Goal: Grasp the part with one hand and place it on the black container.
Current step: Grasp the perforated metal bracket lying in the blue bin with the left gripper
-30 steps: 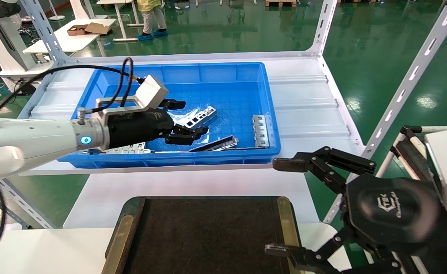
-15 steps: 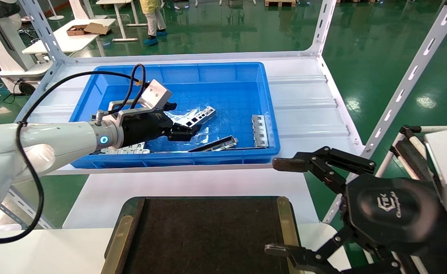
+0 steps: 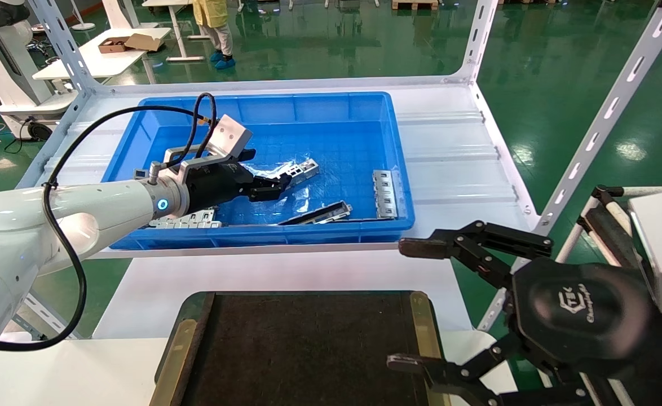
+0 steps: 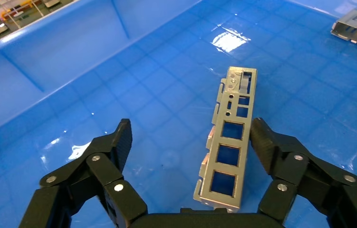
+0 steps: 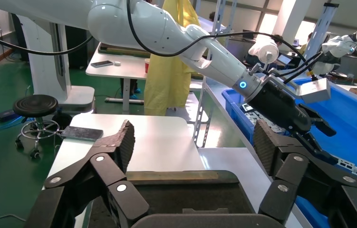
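Observation:
The part (image 3: 301, 170), a silver bar with square openings, lies on the floor of the blue bin (image 3: 263, 104). My left gripper (image 3: 276, 184) is low inside the bin, open, with the near end of the part (image 4: 228, 152) between its fingers. In the left wrist view my left gripper (image 4: 190, 137) has one finger (image 4: 266, 142) close against the part's side and the other well apart. The black container (image 3: 308, 349) lies on the white table at the front; it also shows in the right wrist view (image 5: 186, 194). My right gripper (image 3: 415, 304) hangs open and empty by the container's right edge.
The bin also holds stacked grey cages (image 3: 385, 194), a darker slim bar (image 3: 320, 214) and more metal pieces (image 3: 187, 221) at its near wall. White shelf uprights (image 3: 601, 124) stand on the right. A person (image 3: 210, 22) walks far behind.
My left gripper has moved down and deeper into the bin, and its fingers now straddle the near end of the part. My right gripper has barely shifted.

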`<state>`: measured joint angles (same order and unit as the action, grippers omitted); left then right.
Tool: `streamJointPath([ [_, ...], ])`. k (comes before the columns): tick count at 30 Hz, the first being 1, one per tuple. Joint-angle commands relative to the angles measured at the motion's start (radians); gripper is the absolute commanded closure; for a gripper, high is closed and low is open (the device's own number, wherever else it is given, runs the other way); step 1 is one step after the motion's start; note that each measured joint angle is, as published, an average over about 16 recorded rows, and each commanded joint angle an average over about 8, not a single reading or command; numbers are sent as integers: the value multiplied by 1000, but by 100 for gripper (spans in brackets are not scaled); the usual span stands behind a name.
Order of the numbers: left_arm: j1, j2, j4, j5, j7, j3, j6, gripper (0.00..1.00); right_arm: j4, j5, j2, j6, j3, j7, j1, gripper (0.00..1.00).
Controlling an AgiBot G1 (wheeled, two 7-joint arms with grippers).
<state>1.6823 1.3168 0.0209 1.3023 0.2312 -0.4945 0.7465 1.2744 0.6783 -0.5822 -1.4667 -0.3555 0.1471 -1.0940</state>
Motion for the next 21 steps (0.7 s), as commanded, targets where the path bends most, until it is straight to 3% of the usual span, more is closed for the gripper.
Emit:
streamJointPath([
  [1,-1,2,-3,-2,0,1,-2,100,0,0,0,0,0,0,0,100],
  [21,-8,-4,-15,2,-12,-2,59,100,0,0,0,0,0,0,0,100],
])
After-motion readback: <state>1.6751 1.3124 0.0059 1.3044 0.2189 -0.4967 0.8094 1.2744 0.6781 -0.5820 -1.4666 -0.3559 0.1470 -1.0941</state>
